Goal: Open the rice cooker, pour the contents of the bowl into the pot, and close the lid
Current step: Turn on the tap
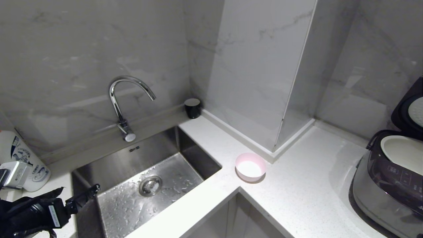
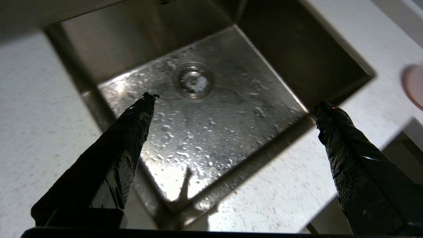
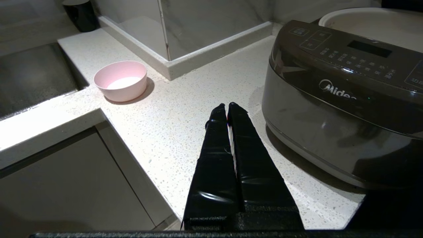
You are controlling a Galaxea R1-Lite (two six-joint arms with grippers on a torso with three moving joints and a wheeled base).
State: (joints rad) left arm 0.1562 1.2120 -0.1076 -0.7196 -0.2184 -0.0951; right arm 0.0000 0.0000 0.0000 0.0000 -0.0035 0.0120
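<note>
Bowl (image 1: 250, 167): small, light, rigid, smooth-walled; likely slippery, so pinch the rim.
Left pincer (image 2: 233, 102): released, above sink (image 2: 277, 43).
Right pincer (image 3: 227, 105): clenched, empty.

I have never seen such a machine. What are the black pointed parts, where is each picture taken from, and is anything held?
They are a robot's grippers. The wide picture is from its head; the others are from cameras on each wrist. The left gripper hangs open over the wet sink, holding nothing. The right gripper is shut and empty, above the counter beside the rice cooker. The lid is up, showing the pot. The pink bowl, with whitish contents, stands on the counter.
</note>
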